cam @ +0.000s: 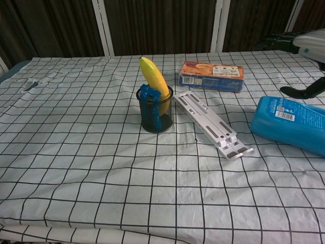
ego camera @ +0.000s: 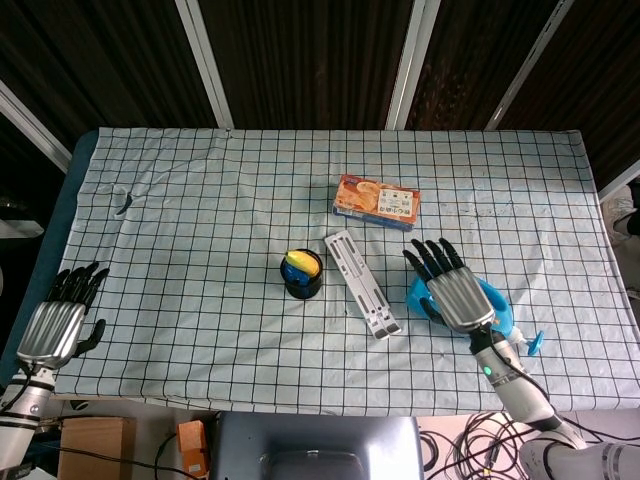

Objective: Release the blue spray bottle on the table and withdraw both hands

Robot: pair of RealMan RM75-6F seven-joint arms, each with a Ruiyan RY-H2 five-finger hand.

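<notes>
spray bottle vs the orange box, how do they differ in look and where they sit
The blue spray bottle lies on its side near the table's right front, partly under the right hand in the head view; the orange box sits further back, with no hand near it. The bottle is rounded plastic, the box flat-sided. Both rest on the checked cloth.
</notes>
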